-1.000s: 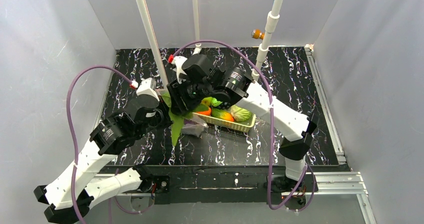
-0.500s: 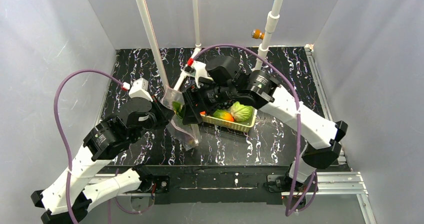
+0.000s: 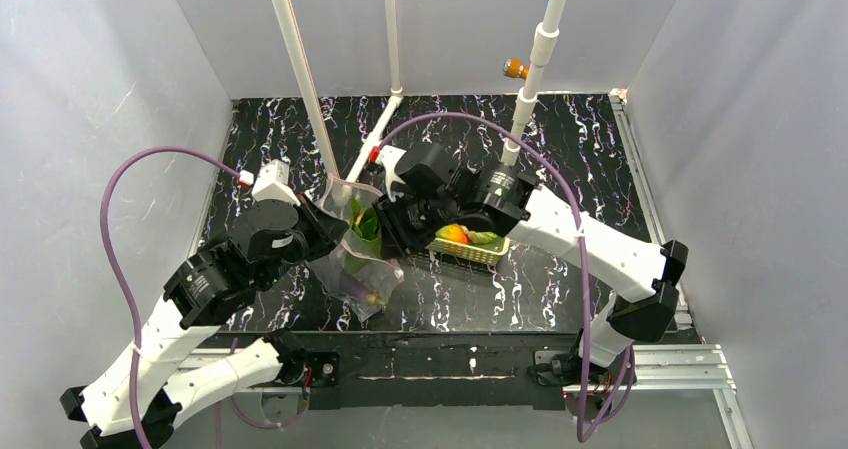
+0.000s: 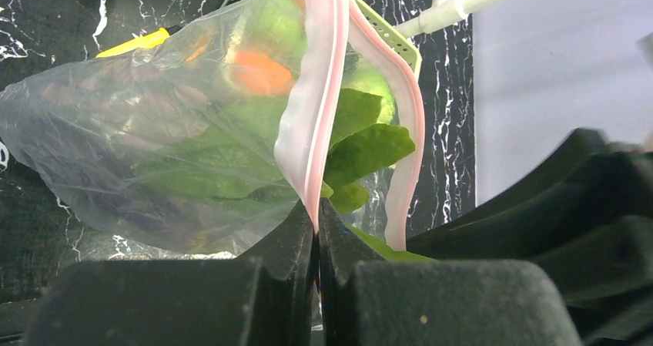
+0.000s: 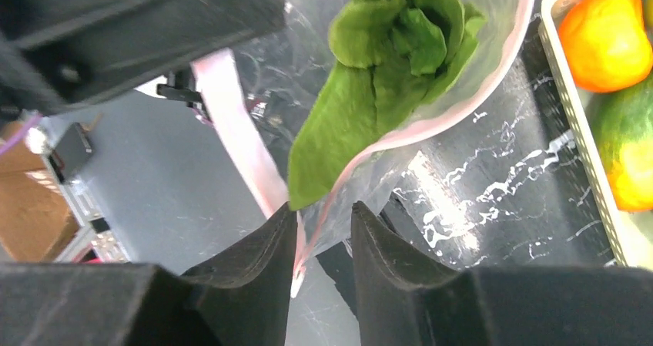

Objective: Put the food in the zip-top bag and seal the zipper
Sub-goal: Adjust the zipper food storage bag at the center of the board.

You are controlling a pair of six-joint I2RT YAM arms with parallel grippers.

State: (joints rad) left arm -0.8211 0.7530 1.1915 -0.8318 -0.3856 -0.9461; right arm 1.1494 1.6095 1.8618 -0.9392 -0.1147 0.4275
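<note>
The clear zip-top bag [image 3: 352, 269] hangs open-mouthed between my two grippers. Green leaves [image 4: 362, 149] stick up out of its mouth, and the dark-purple eggplant [image 4: 115, 199] shows through the plastic low in the bag. My left gripper [image 4: 316, 216] is shut on one side of the pink zipper [image 4: 312, 115]. My right gripper [image 5: 323, 226] is open, with the other end of the zipper strip [image 5: 304, 242] lying in the gap against the left finger. A green sliver [image 3: 487, 237] in the basket may be the cabbage; the right arm covers most of it.
The yellow-green slotted basket [image 3: 478, 252] stands just right of the bag, holding an orange fruit [image 5: 604, 38] and a green-and-orange one [image 5: 631, 153]. White poles [image 3: 300, 69] rise behind the bag. Grey walls close in both sides.
The bag still hangs above the table with its mouth up. The right arm moved a little toward the front at the bag's mouth, and its jaws have narrowed around the zipper end.
</note>
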